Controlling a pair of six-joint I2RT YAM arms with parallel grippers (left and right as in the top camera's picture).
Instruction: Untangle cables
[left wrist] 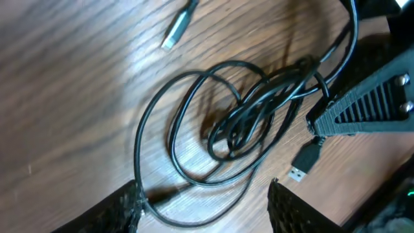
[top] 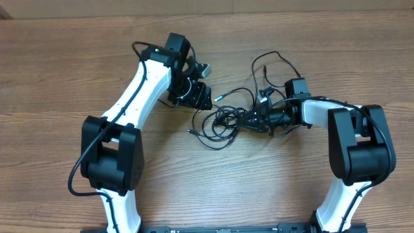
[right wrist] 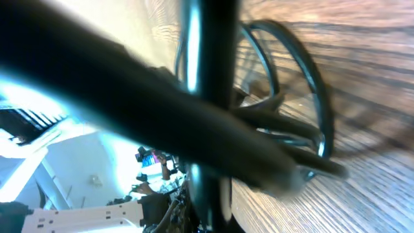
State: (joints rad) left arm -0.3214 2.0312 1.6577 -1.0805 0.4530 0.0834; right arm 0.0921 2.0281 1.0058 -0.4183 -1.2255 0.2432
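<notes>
The left gripper [left wrist: 207, 208] has its fingers [left wrist: 119, 210] part open above the wood. One strand of the cables [left wrist: 259, 103] runs along the table below the left finger, and nothing is pinched between them. Bare wood shows between the two pads. Just beyond the right pad lies a black USB plug [left wrist: 304, 162], and a silver plug [left wrist: 176, 31] lies apart on the far side. The right gripper [top: 257, 122] has its fingers pressed together at the right edge of the knot and appears to pinch a strand there. Its own camera gives a blur of dark cord across the lens, with cable loops and wood beyond. From above, the two grippers face each other across the tangle, the left one just beside its far-left edge. The cables sit in the middle of the table [top: 65, 52], between the arms. Open wood lies near the knot between the arm bases, and more stretches to the far left and far right. The cables are thin, black and glossy. Several overlapping loops are drawn into a tight twisted bundle on the right side. Wider loose loops spread left and near, and one long loop trails far toward the right arm.
</notes>
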